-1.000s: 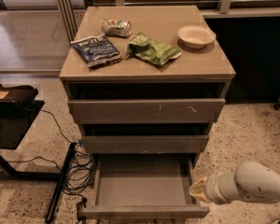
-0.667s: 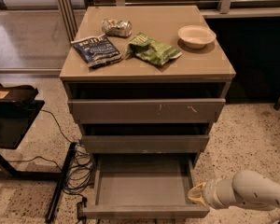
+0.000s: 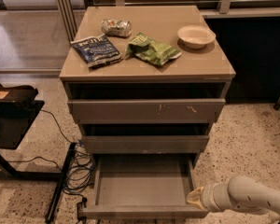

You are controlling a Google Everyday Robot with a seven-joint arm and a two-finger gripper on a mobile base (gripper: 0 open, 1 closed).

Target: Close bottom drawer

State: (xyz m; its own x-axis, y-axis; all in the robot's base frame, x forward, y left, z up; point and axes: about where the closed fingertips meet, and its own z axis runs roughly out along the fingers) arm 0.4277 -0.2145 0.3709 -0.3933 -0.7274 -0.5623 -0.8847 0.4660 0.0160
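Observation:
The bottom drawer [image 3: 142, 185] of the grey-taupe cabinet stands pulled far out, its smooth grey tray empty and its plain flat front [image 3: 144, 213] nearest the lower edge of the view. My gripper [image 3: 195, 199] comes in from the lower right on a pale arm [image 3: 252, 197]. Its tip is at the right front corner of the drawer, against or just beside the drawer's right side; I cannot tell if it touches.
Two upper drawers [image 3: 146, 110] [image 3: 144, 143] sit slightly out, the top one with pale scratches. On the cabinet top lie a blue chip bag [image 3: 96, 49], a green bag [image 3: 151, 49], a crushed can [image 3: 116, 27] and a white bowl [image 3: 196, 35]. Cables [image 3: 74, 169] and a black stand [image 3: 11, 120] are at the left.
My gripper has moved down and slightly left along the drawer's right side, toward its front corner. The drawer has not visibly moved.

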